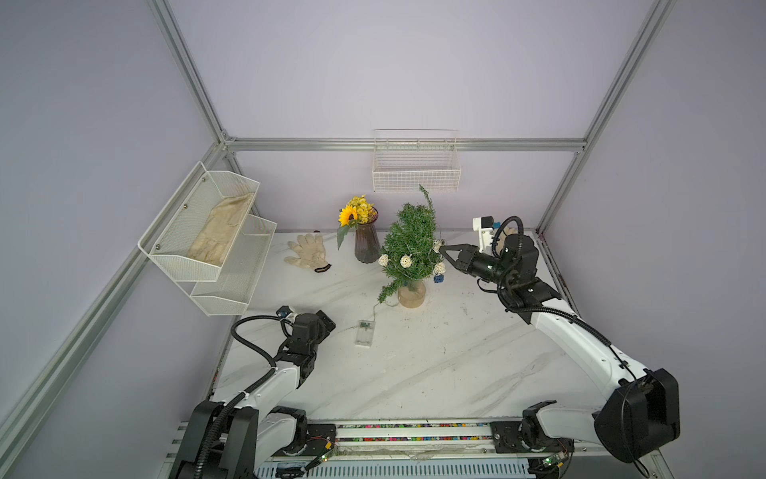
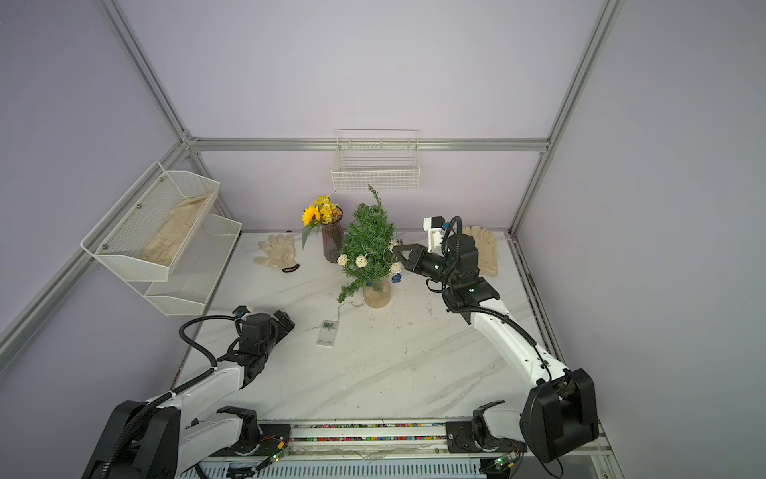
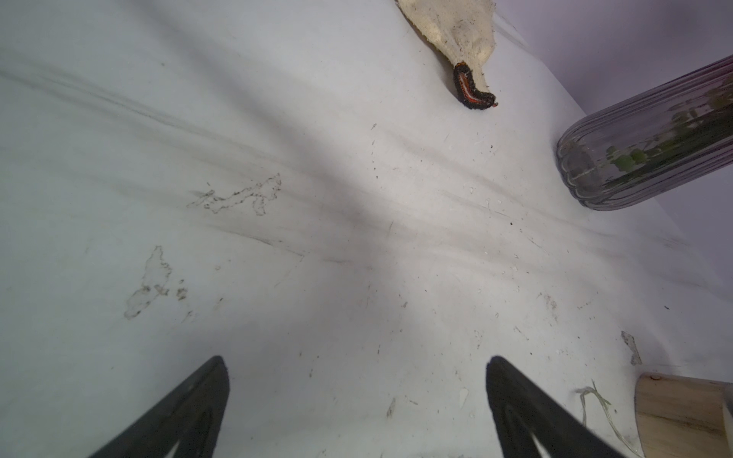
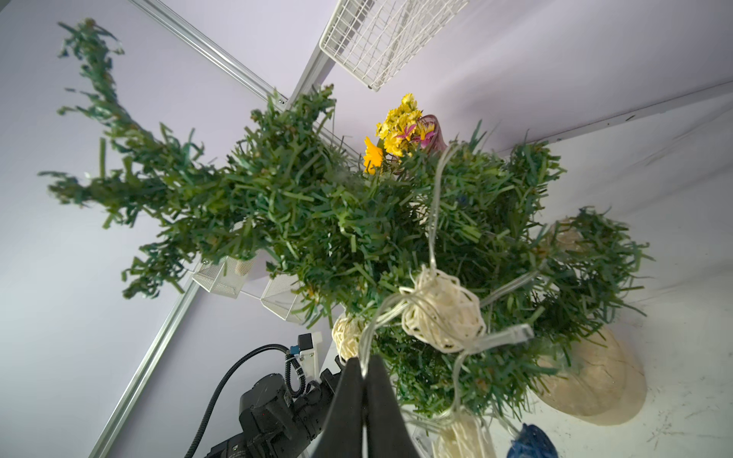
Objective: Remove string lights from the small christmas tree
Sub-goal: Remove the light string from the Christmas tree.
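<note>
Lights (image 1: 406, 261) drape the lower branches of the tree (image 1: 412, 232), which stands upright on its tan base (image 1: 411, 295) toward the back middle of the tabletop (image 1: 435, 373). Cream balls hang along the tree's front and right side, with a blue ball (image 1: 438, 278) low on the right, near the base. From the base a thin wire runs forward along the tabletop to the clear box (image 1: 364, 332). The box lies flat in front of the tree and a little to its left, well apart from it.

The right pincer (image 1: 442, 249) reaches in from the tree's right, its tips at the edge of the foliage. In the right wrist view its jaws are pressed together with the pale wire pinched between them, just beside a woven ball (image 4: 442, 313). The left pincer (image 3: 357, 359) sits low to the front-left of the tree, beyond the box. Its jaws are spread wide over bare tabletop with nothing between them.

A dark ribbed vase (image 1: 367, 246) of yellow flowers stands just left of the tree, and a cream glove (image 1: 304, 251) lies flat farther left.
</note>
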